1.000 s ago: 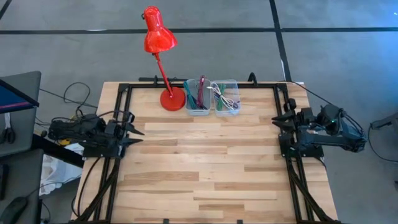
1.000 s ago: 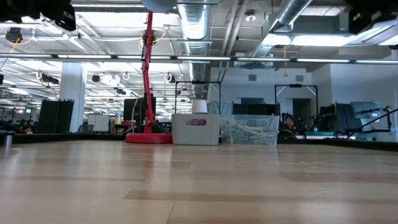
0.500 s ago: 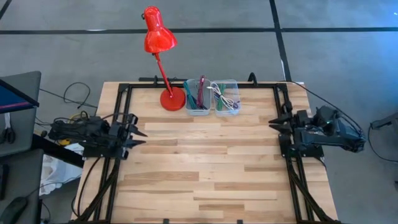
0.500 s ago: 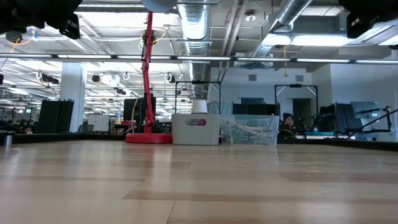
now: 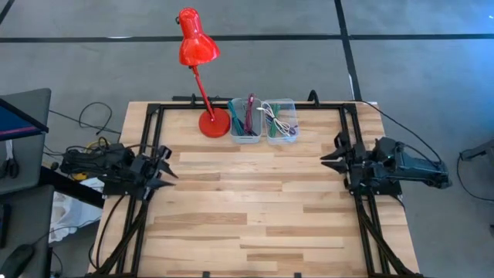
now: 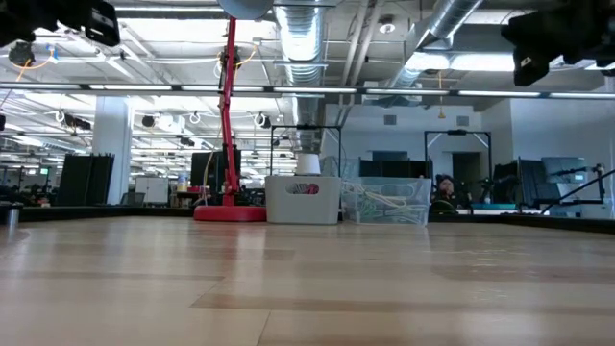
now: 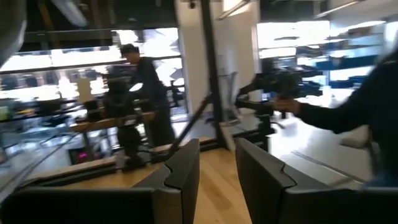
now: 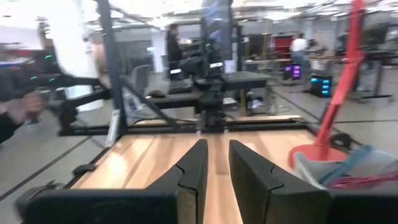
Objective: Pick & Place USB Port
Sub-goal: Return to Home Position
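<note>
nothing left loose on the worktop (image 5: 255,208). the charger cables (image 5: 248,116) are all in the two bins at the 12 o'clock edge: pink and teal ones in the gray bin (image 5: 245,133), white and green ones in the transparent bin (image 5: 282,133) touching its 3 o'clock side. the red lamp (image 5: 214,123) has its base just at the gray bin's 9 o'clock side.

the left arm (image 5: 116,164) sits at the 9 o'clock edge and, compared with half a second ago, its left jaws have pulled back a touch toward the edge. they're spread, with a clear gap. the right arm (image 5: 397,164) at the 3 o'clock edge has pushed its right jaws further in over the worktop. those are parted too, with a narrower gap, and hold nothing.
</note>
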